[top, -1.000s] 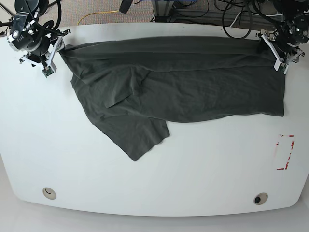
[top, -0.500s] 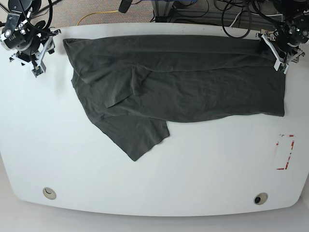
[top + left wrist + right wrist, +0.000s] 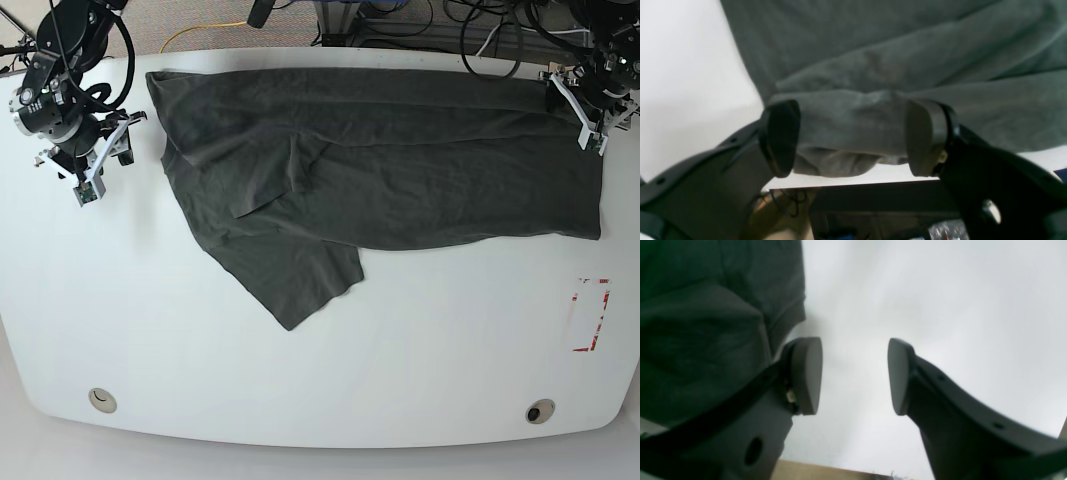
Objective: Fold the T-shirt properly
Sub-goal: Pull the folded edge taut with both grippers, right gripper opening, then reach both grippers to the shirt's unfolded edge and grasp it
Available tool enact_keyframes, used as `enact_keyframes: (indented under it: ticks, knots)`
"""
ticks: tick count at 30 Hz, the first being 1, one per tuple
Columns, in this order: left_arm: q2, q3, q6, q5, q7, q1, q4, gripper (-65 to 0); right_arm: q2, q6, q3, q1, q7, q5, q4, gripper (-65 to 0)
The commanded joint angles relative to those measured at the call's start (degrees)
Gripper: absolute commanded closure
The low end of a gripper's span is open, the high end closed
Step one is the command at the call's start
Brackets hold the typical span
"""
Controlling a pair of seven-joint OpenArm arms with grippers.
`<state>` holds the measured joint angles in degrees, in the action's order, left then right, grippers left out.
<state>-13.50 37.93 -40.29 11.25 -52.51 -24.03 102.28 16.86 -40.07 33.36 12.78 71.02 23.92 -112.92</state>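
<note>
The dark grey T-shirt [image 3: 400, 170] lies spread along the far side of the white table [image 3: 300, 380], with one flap reaching toward the middle. My left gripper [image 3: 585, 118] sits at the shirt's far right corner. In the left wrist view its jaws [image 3: 853, 136] stand wide apart, and a bunched fold of the T-shirt [image 3: 873, 50] lies between the pads. My right gripper [image 3: 105, 170] hovers over bare table to the left of the shirt. It is open with nothing in it [image 3: 855, 376], and the T-shirt's edge [image 3: 700, 340] lies just beside one finger.
A red-marked rectangle [image 3: 590, 315] is on the table near the right edge. Two round holes [image 3: 100, 400] [image 3: 540, 411] sit near the front edge. Cables and a yellow cord [image 3: 205, 35] lie on the floor behind the table.
The right gripper has moved away from the shirt's left corner, out to the left and then nearer. The whole shirt has slid a little to the right, along with the left gripper.
</note>
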Motion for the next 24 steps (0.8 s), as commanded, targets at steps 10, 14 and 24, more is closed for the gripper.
enact_keyframes:
  ticks: [10, 14, 24]
  knots:
    - [-1.0, 0.9, 0.3, 1.0, 0.7, 1.0, 9.2, -44.7, 0.0, 0.1, -6.0, -13.4, -2.1, 0.7, 10.6, -46.6]
    - [-1.0, 3.2, 0.3, 0.8, 0.7, 3.8, 9.3, -44.6, 0.0, 0.1, -8.4, -18.6, -2.6, 0.7, 15.6, -46.6]
    - [-3.0, 5.4, 0.3, 0.6, 0.7, 7.5, 9.1, -44.6, 0.1, 0.1, -14.6, -28.4, -11.7, 0.6, 34.1, -46.6]
